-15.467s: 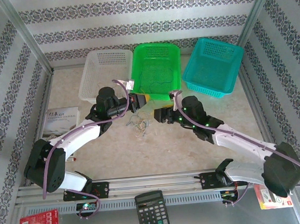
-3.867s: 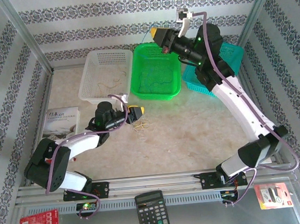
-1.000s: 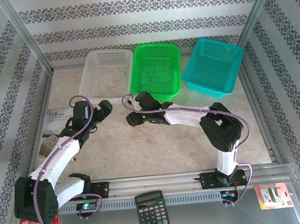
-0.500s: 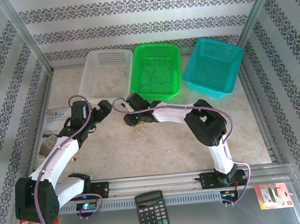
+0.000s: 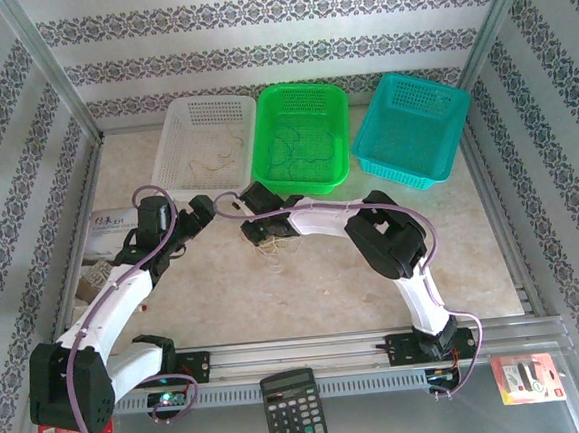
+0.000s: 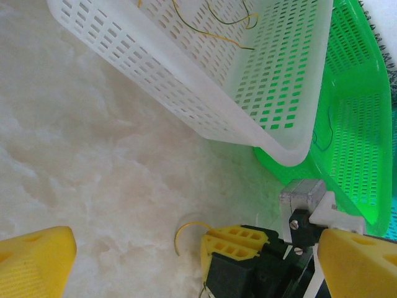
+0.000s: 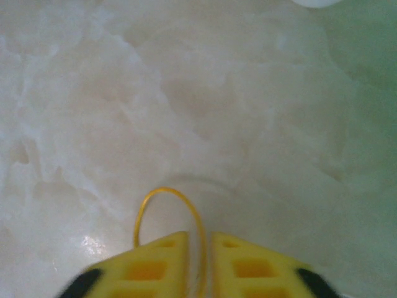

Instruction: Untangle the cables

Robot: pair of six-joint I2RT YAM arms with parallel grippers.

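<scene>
Yellow fingers point(image 7: 155, 264) of the right end effector point(image 7: 200, 245) are pinched narrow on a yellow cable point(image 7: 162, 191), its loop standing out over the marbled desk point(image 5: 305, 285) — near the white basket point(image 5: 210, 100). The left end effector point(image 5: 202, 207) is spread wide, holding nothing. Other cables point(image 5: 270, 243) lie tangled on the desk nearby — more strands lie in the white basket and the green basket point(image 5: 299, 87).

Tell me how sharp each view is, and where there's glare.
Top external: evenly lit and sharp, though the cables are barely resolved. Left wrist: white basket crisp, left fingers soft. Right wrist: blurred throughout, right fingers smeared, small glare spot on the table beside the yellow cable.
</scene>
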